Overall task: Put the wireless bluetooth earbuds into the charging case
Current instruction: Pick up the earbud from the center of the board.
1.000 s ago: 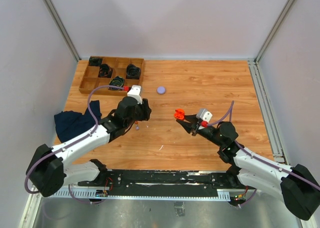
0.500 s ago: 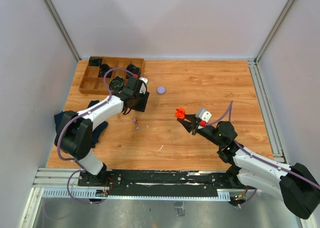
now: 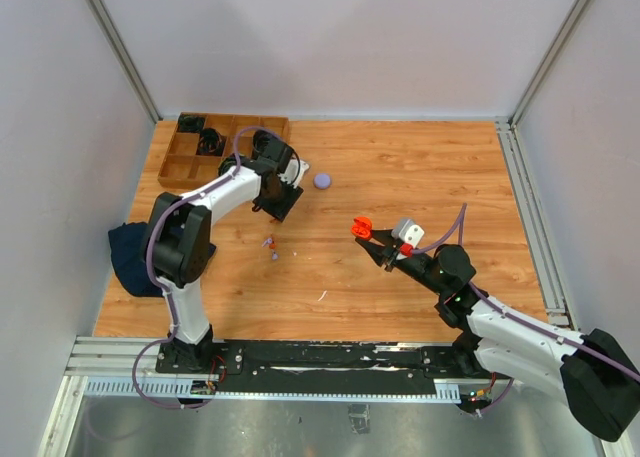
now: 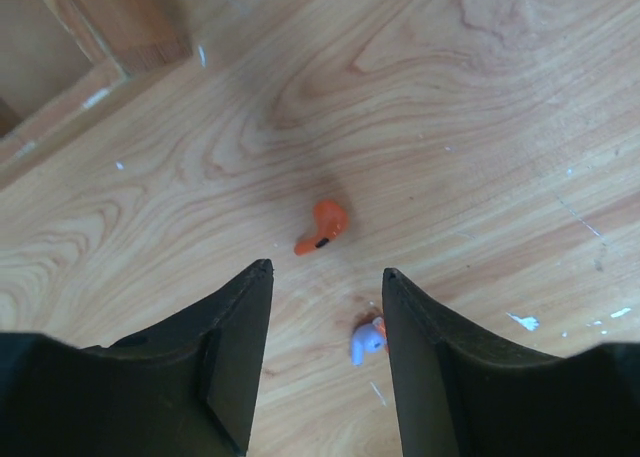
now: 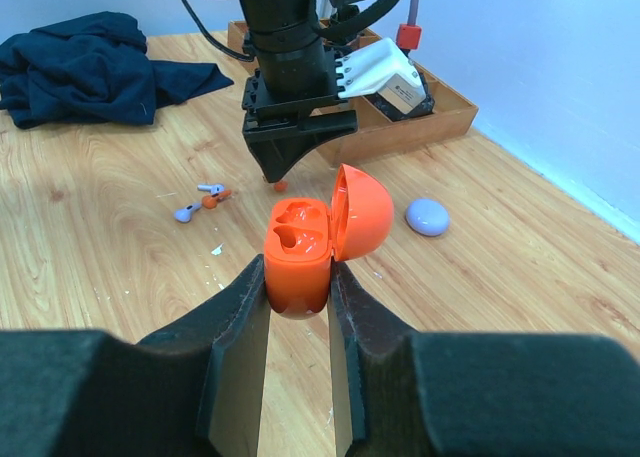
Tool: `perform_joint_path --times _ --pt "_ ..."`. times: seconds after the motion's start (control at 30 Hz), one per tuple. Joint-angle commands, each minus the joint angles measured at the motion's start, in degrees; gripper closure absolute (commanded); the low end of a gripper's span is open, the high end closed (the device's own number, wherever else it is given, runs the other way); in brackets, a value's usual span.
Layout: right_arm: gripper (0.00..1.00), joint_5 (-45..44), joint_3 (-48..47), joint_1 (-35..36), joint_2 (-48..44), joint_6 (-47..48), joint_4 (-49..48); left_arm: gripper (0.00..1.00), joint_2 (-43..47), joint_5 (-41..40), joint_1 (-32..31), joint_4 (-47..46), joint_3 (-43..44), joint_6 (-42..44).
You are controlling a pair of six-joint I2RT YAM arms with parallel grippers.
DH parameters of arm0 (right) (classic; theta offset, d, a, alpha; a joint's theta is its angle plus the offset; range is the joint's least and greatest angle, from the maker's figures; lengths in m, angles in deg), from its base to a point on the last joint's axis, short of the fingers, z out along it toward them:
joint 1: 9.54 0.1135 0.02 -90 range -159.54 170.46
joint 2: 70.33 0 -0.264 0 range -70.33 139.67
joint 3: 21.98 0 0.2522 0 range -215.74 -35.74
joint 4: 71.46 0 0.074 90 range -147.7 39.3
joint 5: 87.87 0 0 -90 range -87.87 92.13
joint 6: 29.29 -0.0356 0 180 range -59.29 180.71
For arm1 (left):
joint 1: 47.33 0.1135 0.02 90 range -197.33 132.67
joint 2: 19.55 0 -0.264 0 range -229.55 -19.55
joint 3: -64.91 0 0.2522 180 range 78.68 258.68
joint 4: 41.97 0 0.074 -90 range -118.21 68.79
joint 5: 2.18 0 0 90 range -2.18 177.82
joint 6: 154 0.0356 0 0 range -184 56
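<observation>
The wooden table (image 3: 420, 167) carries a tray (image 3: 180, 165), dark cloth (image 3: 128, 255), lilac round case (image 3: 322, 180) and loose earbuds (image 3: 270, 245).

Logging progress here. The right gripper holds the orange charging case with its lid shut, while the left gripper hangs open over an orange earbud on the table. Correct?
Not quite: the lid is open, flipped back, as the right wrist view shows. Otherwise yes: the right gripper holds the orange charging case, and the left gripper hangs open over the orange earbud on the table.

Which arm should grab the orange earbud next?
Left. The left end effector hangs open right over the orange earbud; the right end effector is shut on the open orange case.
</observation>
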Motion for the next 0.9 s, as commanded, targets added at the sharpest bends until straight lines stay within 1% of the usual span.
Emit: perform_joint_path --times 0.0,0.13,0.3,0.87 --pt "0.90 -0.8 0.6 0.8 -0.9 1.0 -0.7 0.49 -2.6 2.6 1.2 2.9 4.4 6.2" --pt "0.90 -0.9 0.6 0.9 -1.1 1.3 -0.5 0.52 -5.6 2.7 1.4 4.5 7.1 8.3" --pt "0.90 -1.1 0.7 0.8 -1.4 1.5 -0.2 0.54 -8.4 3.0 1.5 5.8 9.0 9.9" --pt "0.90 -1.2 0.6 0.9 -1.2 1.8 0.0 0.68 -11.6 2.8 1.5 6.5 9.0 10.2"
